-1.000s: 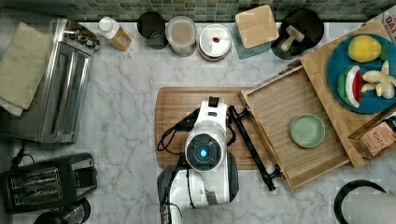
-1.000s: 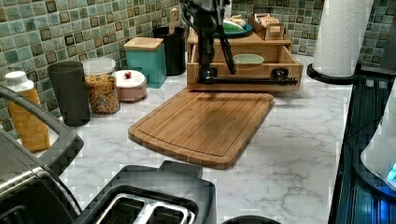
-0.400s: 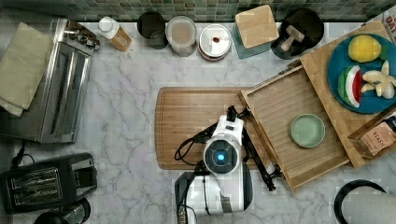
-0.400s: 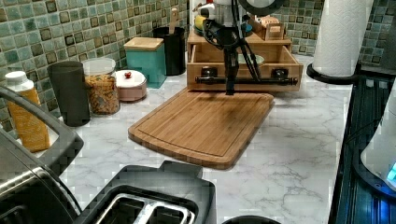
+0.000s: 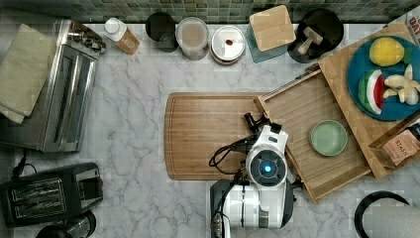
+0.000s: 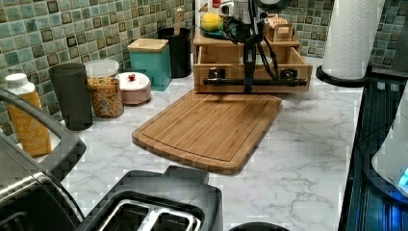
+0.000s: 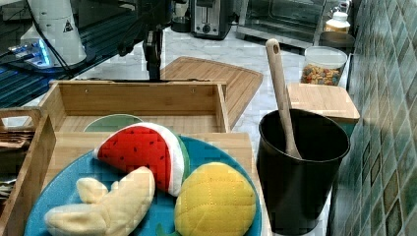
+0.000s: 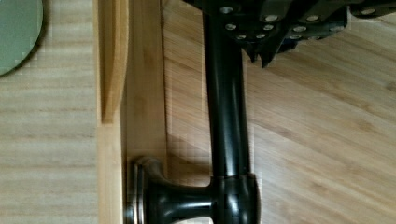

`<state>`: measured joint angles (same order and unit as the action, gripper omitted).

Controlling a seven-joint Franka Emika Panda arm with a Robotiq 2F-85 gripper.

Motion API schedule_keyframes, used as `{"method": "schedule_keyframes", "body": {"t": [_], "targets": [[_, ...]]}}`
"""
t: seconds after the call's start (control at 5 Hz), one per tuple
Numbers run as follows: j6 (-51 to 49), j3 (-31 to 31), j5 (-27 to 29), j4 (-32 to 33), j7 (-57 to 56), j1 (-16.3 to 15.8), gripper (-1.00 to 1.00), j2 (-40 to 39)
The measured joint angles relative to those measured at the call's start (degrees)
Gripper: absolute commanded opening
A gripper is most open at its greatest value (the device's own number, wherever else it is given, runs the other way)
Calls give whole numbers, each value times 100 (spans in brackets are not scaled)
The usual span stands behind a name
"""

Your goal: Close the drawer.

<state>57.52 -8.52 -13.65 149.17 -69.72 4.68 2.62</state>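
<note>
Drawer: the shallow light-wood drawer with raised rims (image 5: pixel 302 106) stands pulled out from the wooden stand; in the top view its front lies at the right edge of the flat brown cutting board (image 5: pixel 213 136), on the grey marble worktop (image 5: pixel 133 114).

Inside: a small pale green round dish (image 5: pixel 328 138) lies on the drawer bottom, near the top view's right.

Handle: a long black metal bar handle (image 6: pixel 255 82) runs across the drawer front on two posts.

Claw: the black claw (image 6: pixel 248 85) hangs straight down at the handle, near its middle in the left view. In the wrist view the claw's fingertips are beside the bar, on the cutting board side. The fingers are nearly closed, and they do not grip the bar.

Step, as I judge: the drawer is open and the push inward is not yet finished.

Risk 1: the claw may slide along the round bar or over it, because the bar is smooth; then the push is lost.

Risk 2: a push not square to the front may turn the drawer and jam it in the stand, or move the whole stand.

Risk 3: a hard push may make the dish slide.

Above: the round blue plate with toy fruit (image 5: pixel 384 79) rests on the stand top.
</note>
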Motion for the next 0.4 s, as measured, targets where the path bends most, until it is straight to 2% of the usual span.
{"method": "schedule_keyframes", "body": {"t": [0.4], "targets": [[-48, -11, 116, -269, -56, 2, -100, -249]]}}
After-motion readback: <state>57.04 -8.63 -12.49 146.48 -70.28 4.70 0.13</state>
